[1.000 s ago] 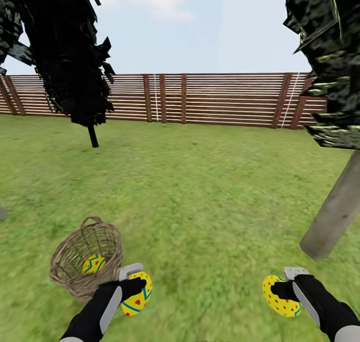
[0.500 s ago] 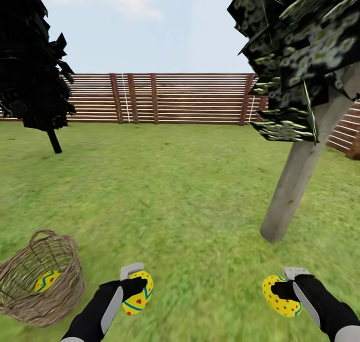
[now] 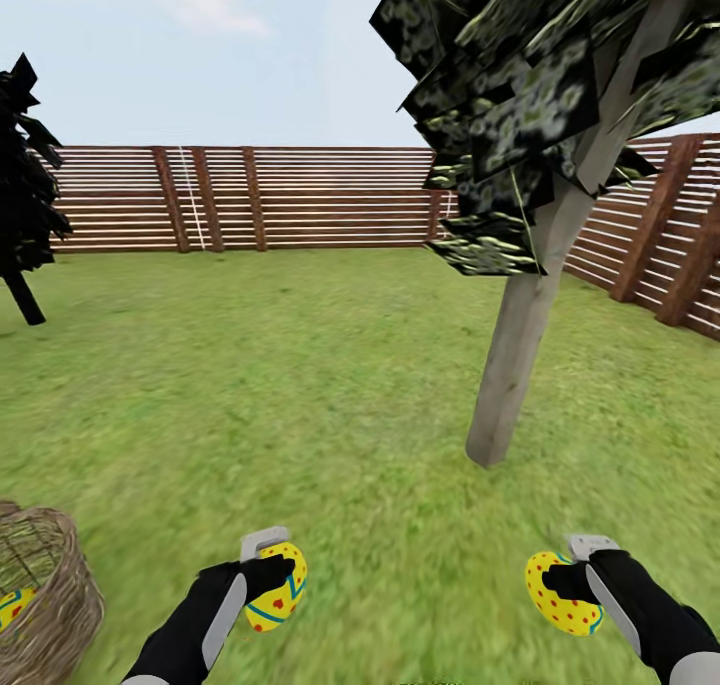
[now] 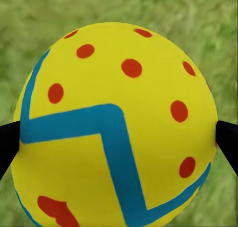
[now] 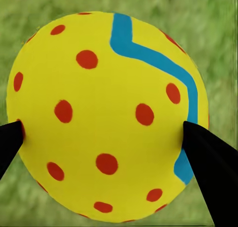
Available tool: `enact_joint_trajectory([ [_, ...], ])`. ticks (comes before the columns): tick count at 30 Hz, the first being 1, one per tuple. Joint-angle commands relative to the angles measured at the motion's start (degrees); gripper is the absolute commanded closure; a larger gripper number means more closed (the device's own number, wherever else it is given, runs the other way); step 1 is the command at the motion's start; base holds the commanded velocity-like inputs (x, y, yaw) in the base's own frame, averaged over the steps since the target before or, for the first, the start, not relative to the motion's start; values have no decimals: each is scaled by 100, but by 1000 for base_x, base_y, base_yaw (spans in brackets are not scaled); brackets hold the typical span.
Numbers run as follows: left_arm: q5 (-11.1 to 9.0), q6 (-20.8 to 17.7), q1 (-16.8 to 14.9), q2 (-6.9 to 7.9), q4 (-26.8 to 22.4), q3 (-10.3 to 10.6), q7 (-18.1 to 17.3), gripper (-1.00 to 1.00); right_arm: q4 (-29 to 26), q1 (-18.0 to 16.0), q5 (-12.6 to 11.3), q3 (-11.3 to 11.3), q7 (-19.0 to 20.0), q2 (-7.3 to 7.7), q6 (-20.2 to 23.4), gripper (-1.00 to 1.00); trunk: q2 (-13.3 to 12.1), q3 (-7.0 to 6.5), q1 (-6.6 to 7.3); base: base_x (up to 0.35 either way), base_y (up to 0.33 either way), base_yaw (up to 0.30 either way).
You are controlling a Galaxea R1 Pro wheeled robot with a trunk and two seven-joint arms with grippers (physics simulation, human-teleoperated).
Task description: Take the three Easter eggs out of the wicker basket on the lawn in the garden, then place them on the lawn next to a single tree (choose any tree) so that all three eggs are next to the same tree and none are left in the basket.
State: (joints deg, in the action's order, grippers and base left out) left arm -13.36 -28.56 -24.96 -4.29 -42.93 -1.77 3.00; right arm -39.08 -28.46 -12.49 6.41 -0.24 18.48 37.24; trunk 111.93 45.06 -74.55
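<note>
your left gripper pinches one egg above the lawn, its black fingers pressed on both sides. your right gripper pinches a second egg the same way. the third egg lies in the basket at your far left. the tree stands ahead to your right, well short of the fence.

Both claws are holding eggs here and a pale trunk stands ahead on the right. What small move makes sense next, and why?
Probably roll forward and slightly right toward the pale-trunked tree. The left claw and right claw each grip an egg, left egg and right egg, above open lawn short of the trunk's base. A third egg sits in the basket.
</note>
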Motion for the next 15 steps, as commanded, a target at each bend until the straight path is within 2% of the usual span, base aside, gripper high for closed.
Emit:
enact_joint_trajectory([
  [1, -66, -36, 0, -4, -14, -16, 31, 100, -3, -5, -23, 27, -2, 7, 20, 100, 3, 6, 1, 0, -73, -300],
  [8, -64, -36, 0, -3, -14, -16, 25, 100, -3, -4, -23, 27, -2, 7, 20, 100, 3, 6, 1, 0, -22, -293],
  [13, -63, -30, 0, -10, -14, -12, -19, 100, -3, -2, -19, 27, -2, 6, 20, 100, 3, 6, 1, 9, 0, -36],
  [15, -61, -30, 0, -18, 7, -8, -26, 100, -3, -3, -18, 27, -2, 6, 20, 100, 3, 6, 1, 236, -49, -1],
])
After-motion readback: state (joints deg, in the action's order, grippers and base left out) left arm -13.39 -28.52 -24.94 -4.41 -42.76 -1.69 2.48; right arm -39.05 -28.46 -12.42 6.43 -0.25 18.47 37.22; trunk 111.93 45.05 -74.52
